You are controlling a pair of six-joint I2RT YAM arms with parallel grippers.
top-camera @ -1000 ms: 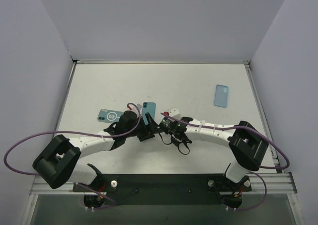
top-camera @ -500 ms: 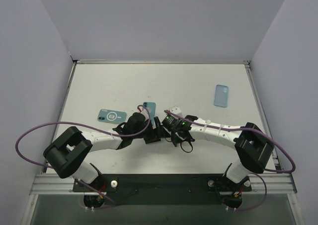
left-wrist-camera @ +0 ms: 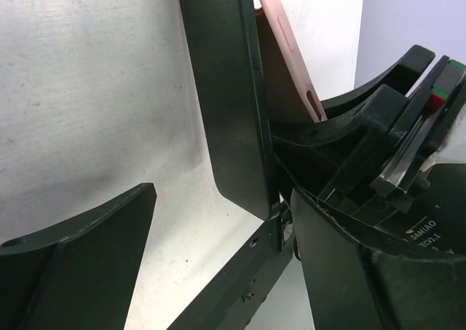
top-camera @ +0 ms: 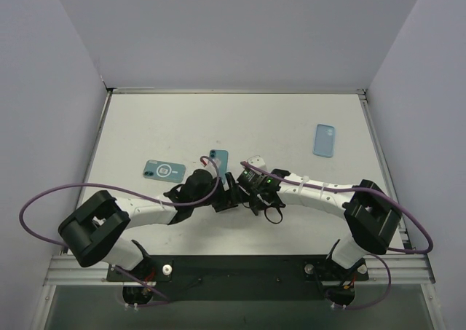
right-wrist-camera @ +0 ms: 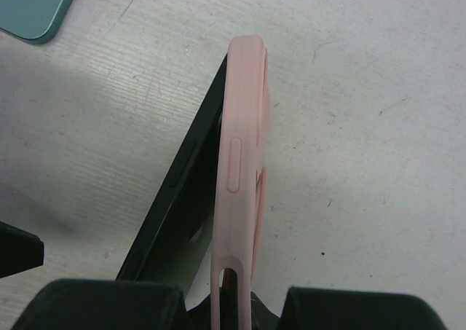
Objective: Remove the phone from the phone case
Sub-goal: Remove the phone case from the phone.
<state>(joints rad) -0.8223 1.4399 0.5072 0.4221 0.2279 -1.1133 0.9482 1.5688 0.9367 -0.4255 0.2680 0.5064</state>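
My right gripper (right-wrist-camera: 233, 301) is shut on a pink phone case (right-wrist-camera: 240, 162) and holds it on edge over the table. A black phone (right-wrist-camera: 178, 199) leans out of the case's left side, partly peeled free. In the left wrist view the black phone (left-wrist-camera: 226, 89) stands upright in front of the pink case (left-wrist-camera: 287, 53). My left gripper (left-wrist-camera: 218, 199) is open around the phone, whose edge is close to the right finger (left-wrist-camera: 349, 272); the left finger (left-wrist-camera: 73, 257) stands well apart. In the top view both grippers meet at the table's middle, left (top-camera: 226, 195) and right (top-camera: 239, 183), hiding the phone.
A teal phone (top-camera: 218, 159) lies just behind the grippers; its corner shows in the right wrist view (right-wrist-camera: 33, 6). A teal case with a white ring (top-camera: 162, 170) lies to the left. A light blue case (top-camera: 325, 140) lies at the far right.
My left arm has moved right and closed in on the right gripper, its fingers now around the phone. The right gripper has shifted slightly. Little has moved in the last half second.
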